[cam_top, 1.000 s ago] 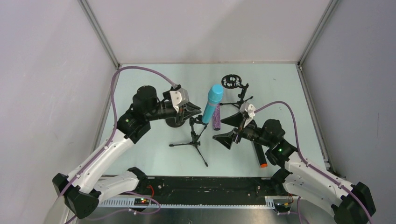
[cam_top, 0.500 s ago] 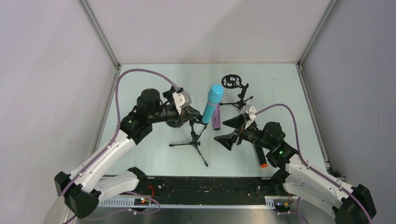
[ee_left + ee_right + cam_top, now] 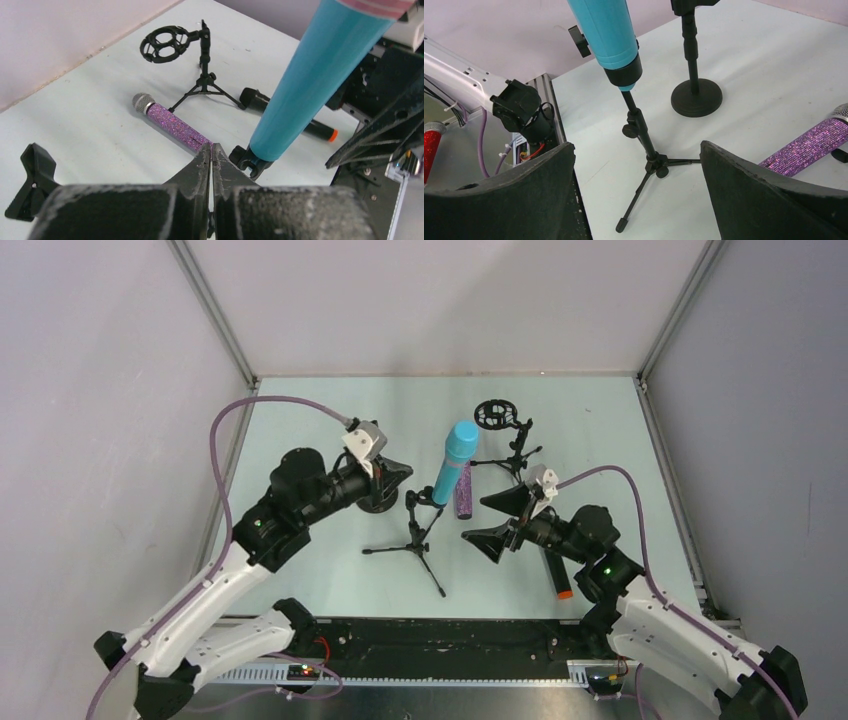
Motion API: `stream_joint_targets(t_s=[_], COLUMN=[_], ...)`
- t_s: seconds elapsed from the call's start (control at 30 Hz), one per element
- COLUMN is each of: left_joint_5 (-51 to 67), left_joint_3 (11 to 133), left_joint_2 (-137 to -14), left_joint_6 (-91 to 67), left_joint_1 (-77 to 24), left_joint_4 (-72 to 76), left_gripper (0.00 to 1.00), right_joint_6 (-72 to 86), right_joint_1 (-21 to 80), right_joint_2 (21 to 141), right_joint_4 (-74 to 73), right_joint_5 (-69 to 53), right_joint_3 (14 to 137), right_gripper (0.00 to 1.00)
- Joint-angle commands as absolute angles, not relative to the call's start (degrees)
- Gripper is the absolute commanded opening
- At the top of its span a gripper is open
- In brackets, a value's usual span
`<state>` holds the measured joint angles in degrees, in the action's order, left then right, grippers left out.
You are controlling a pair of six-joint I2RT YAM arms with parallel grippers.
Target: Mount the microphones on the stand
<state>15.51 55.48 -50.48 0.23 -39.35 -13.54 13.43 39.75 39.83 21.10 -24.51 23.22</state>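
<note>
The light blue microphone (image 3: 455,460) stands tilted in the clip of the small tripod stand (image 3: 416,535); it also shows as the blue microphone (image 3: 320,75) and the blue microphone (image 3: 610,35). The purple glitter microphone (image 3: 464,490) lies on the table behind it, and the black microphone with the orange end (image 3: 556,575) lies under my right arm. My left gripper (image 3: 398,473) is shut on nothing, left of the blue microphone; its tips (image 3: 211,148) meet just short of the clip. My right gripper (image 3: 492,523) stands wide open, facing the tripod (image 3: 647,147).
A second tripod stand with a round shock-mount ring (image 3: 493,415) stands at the back. A stand with a round base (image 3: 696,98) is beside my left gripper, and its black clip (image 3: 33,180) shows at the left. Grey walls close in the table (image 3: 300,570).
My left gripper's jaws have closed fully and the left arm has drawn back to the left, away from the blue microphone. The right arm has barely shifted.
</note>
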Motion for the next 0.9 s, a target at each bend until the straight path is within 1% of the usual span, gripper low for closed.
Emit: stream_joint_targets(t_s=[0.0, 0.2, 0.27, 0.5, 0.87], left_joint_5=[0.9, -11.0, -13.2, -19.9, -26.7], left_joint_3=[56.8, 55.6, 55.1, 52.3, 48.7], left_joint_2=[-49.9, -51.3, -52.1, -53.5, -53.7], left_joint_6=[-7.8, -10.4, -10.5, -10.2, -9.1], left_joint_1=[-43.0, -49.3, -50.7, -55.6, -58.9], left_joint_4=[-12.1, -11.3, -10.7, -9.2, -8.9], left_gripper=[0.06, 0.07, 0.07, 0.07, 0.07], right_joint_6=[14.3, 14.4, 14.6, 15.8, 17.8], right_joint_1=[39.9, 40.0, 40.0, 40.7, 41.8], right_joint_2=[38.8, 38.8, 38.6, 38.1, 36.8], right_joint_4=[21.7, 22.0, 22.2, 21.5, 22.2], right_joint_5=[-23.4, -23.2, -23.6, -23.1, -20.4], right_joint_3=[22.4, 21.7, 21.7, 20.9, 16.9], right_gripper=[0.99, 0.99, 1.00, 0.99, 0.99])
